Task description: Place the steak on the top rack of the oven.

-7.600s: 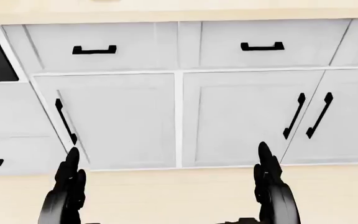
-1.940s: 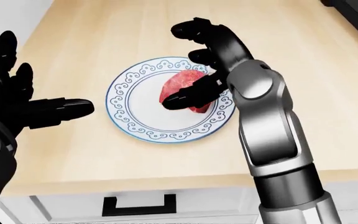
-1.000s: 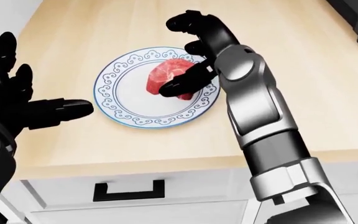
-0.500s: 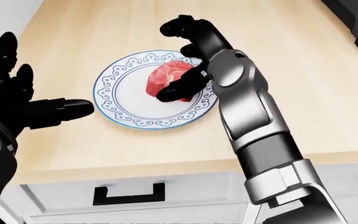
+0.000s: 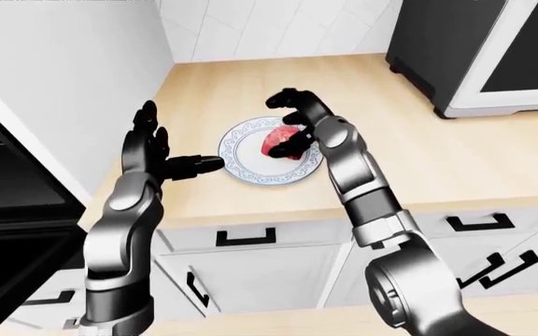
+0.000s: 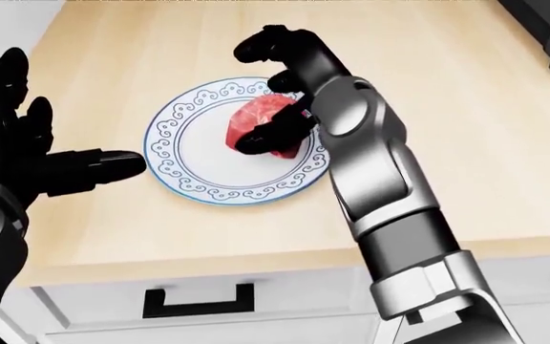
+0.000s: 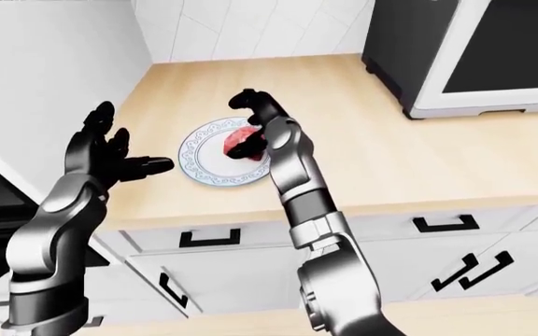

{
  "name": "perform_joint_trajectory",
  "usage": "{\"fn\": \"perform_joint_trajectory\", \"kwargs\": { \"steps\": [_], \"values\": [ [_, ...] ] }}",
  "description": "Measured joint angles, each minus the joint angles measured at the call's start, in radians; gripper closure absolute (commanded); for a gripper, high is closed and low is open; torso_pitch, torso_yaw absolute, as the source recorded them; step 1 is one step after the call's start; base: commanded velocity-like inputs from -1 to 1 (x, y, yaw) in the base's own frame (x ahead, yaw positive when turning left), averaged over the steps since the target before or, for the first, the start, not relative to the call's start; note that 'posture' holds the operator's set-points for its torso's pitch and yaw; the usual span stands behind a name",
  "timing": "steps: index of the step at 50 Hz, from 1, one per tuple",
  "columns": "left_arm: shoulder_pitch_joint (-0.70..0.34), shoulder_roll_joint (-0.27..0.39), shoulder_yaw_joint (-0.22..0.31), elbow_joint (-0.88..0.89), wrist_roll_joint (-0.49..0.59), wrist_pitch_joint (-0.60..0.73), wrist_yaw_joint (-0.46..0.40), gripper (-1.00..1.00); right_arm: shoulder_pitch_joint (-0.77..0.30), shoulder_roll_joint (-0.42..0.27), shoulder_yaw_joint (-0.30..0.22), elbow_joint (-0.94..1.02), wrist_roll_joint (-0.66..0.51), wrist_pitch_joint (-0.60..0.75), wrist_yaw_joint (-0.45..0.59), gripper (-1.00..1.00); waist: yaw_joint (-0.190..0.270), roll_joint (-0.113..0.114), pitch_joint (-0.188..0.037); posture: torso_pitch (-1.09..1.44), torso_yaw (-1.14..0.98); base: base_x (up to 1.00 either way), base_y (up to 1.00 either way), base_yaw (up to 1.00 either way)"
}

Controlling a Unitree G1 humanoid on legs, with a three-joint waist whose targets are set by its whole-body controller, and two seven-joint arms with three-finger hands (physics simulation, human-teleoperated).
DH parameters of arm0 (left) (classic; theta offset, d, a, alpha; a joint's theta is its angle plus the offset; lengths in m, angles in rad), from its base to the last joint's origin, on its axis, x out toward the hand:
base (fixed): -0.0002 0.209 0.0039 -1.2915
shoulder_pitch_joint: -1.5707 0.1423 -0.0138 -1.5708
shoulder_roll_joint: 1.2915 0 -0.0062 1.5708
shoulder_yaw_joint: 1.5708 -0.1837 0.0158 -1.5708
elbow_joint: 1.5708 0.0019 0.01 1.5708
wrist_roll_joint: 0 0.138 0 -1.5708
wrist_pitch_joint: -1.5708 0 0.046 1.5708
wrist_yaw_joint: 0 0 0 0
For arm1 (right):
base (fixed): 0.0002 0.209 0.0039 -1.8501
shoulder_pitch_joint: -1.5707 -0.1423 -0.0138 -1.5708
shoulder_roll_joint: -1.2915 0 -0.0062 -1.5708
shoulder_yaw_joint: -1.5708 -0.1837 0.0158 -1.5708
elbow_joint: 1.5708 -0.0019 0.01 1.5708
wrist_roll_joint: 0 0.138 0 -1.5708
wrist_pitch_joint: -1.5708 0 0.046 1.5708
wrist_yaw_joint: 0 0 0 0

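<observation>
Head view, centre frame: right hand (image 6: 273, 89) curled over the steak (image 6: 262, 122) on the patterned plate (image 6: 181, 168), thumb beneath, fingers apart, not clamped yet. Left hand (image 6: 22, 147) spread open, mid-left. Best close evenly round the meat before lifting.

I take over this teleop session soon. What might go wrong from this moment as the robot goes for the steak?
1. The right hand has only its thumb on the steak, with the other fingers arched above, so a lift may let it slip.
2. The steak lies on the plate, which a sideways pull might drag along the counter.
3. The left hand is open and apart from the plate, so nothing steadies it.
</observation>
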Motion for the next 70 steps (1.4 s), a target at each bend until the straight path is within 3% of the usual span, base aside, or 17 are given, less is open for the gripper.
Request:
{"fn": "perform_joint_trajectory", "kwargs": {
  "steps": [16, 17, 20, 25, 32, 49, 57, 70],
  "values": [
    [0.004, 0.000, -0.001, 0.004, 0.003, -0.007, -0.003, -1.00, 0.027, 0.004, 0.004, -0.026, -0.019, -0.005, 0.005, -0.18, 0.001, -0.001, 0.000, 0.00, 0.00, 0.00, 0.00, 0.00],
    [0.005, 0.000, -0.001, 0.006, 0.004, -0.008, -0.003, -1.00, 0.028, 0.005, 0.005, -0.031, -0.021, -0.002, 0.007, -0.08, 0.001, -0.001, 0.001, 0.00, 0.00, 0.00, 0.00, 0.00],
    [0.006, 0.000, 0.000, 0.005, 0.004, -0.008, -0.003, -1.00, 0.028, 0.006, 0.008, -0.041, -0.027, 0.010, 0.017, -0.05, 0.002, -0.001, 0.003, 0.00, 0.00, 0.00, 0.00, 0.00],
    [0.002, 0.000, -0.001, 0.006, 0.004, -0.008, -0.003, -1.00, 0.027, 0.004, 0.010, -0.051, -0.042, 0.019, 0.021, 0.25, 0.003, -0.001, 0.005, 0.00, 0.00, 0.00, 0.00, 0.00],
    [0.000, -0.002, -0.003, -0.005, 0.003, 0.001, 0.000, -1.00, 0.022, 0.005, 0.020, -0.090, -0.085, 0.056, 0.056, 1.00, 0.003, -0.001, 0.009, 0.00, 0.00, 0.00, 0.00, 0.00],
    [-0.013, 0.002, -0.004, -0.004, 0.001, 0.007, 0.001, -1.00, -0.080, -0.013, -0.006, -0.124, -0.090, 0.117, 0.088, 1.00, 0.000, 0.000, 0.014, 0.00, 0.00, 0.00, 0.00, 0.00],
    [-0.024, 0.006, -0.003, -0.003, 0.002, 0.017, 0.000, -1.00, -0.132, -0.041, -0.038, -0.173, -0.022, 0.211, 0.112, 1.00, 0.001, -0.002, 0.021, 0.00, 0.00, 0.00, 0.00, 0.00],
    [-0.054, 0.008, -0.008, -0.010, 0.003, 0.036, 0.004, -1.00, -0.197, -0.099, -0.044, -0.250, 0.060, 0.355, 0.130, 1.00, 0.002, -0.005, 0.024, 0.00, 0.00, 0.00, 0.00, 0.00]
  ]
}}
